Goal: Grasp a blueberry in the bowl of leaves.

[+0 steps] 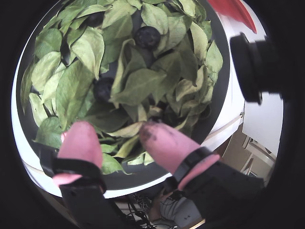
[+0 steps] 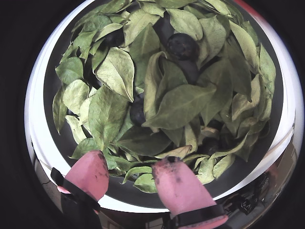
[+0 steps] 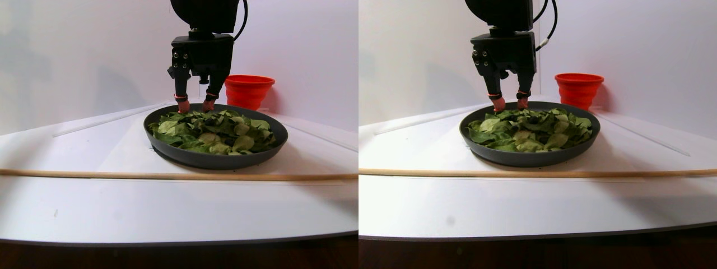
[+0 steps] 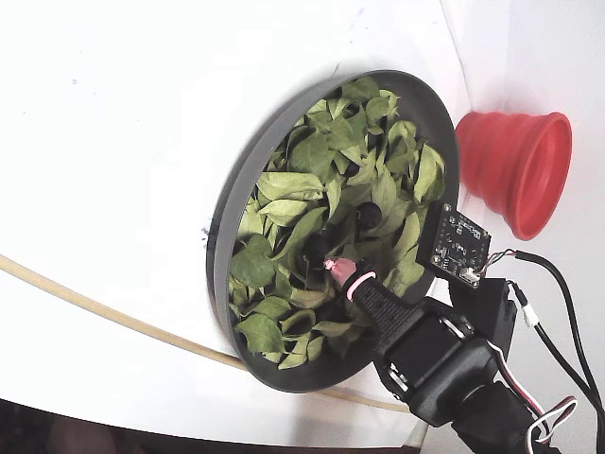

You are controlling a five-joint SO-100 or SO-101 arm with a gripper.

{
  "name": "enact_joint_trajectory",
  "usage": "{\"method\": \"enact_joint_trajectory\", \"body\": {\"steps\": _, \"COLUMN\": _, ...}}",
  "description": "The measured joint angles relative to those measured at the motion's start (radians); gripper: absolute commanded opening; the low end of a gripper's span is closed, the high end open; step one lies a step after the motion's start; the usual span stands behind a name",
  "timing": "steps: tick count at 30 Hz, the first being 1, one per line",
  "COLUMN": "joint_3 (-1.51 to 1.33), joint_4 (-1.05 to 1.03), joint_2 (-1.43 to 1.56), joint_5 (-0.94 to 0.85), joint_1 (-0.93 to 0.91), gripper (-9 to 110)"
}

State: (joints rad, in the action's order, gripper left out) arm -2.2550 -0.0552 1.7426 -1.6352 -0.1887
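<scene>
The dark-grey bowl holds a loose heap of green leaves. In both wrist views, dark blueberries lie among the leaves: one far up and one near the middle, half covered. My gripper is open, and its pink-tipped fingers hover just over the leaves at the bowl's near rim with nothing between them. In the stereo pair view my gripper points down at the bowl's back edge. In the fixed view its tip is over leaves next to dark berries.
A red ribbed cup stands just behind the bowl, close to the arm. A thin wooden stick lies across the white table in front of the bowl. A small camera board hangs from the gripper over the bowl's rim.
</scene>
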Motion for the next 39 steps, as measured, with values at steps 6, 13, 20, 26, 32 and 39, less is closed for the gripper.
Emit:
{"method": "enact_joint_trajectory", "body": {"steps": 6, "joint_3": 0.029, "joint_4": 0.012, "joint_2": -0.029, "joint_5": 0.005, "joint_1": 0.000, "gripper": 18}}
{"method": "enact_joint_trajectory", "body": {"steps": 13, "joint_3": 0.040, "joint_4": 0.034, "joint_2": -0.071, "joint_5": 0.009, "joint_1": 0.000, "gripper": 18}}
{"method": "enact_joint_trajectory", "body": {"steps": 20, "joint_3": 0.049, "joint_4": 0.061, "joint_2": -0.100, "joint_5": 0.023, "joint_1": 0.000, "gripper": 18}}
{"method": "enact_joint_trajectory", "body": {"steps": 26, "joint_3": 0.061, "joint_4": 0.083, "joint_2": -0.138, "joint_5": 0.023, "joint_1": 0.000, "gripper": 18}}
{"method": "enact_joint_trajectory", "body": {"steps": 32, "joint_3": 0.084, "joint_4": 0.103, "joint_2": -0.176, "joint_5": 0.023, "joint_1": 0.000, "gripper": 18}}
{"method": "enact_joint_trajectory", "body": {"steps": 39, "joint_3": 0.101, "joint_4": 0.123, "joint_2": -0.199, "joint_5": 0.048, "joint_1": 0.000, "gripper": 18}}
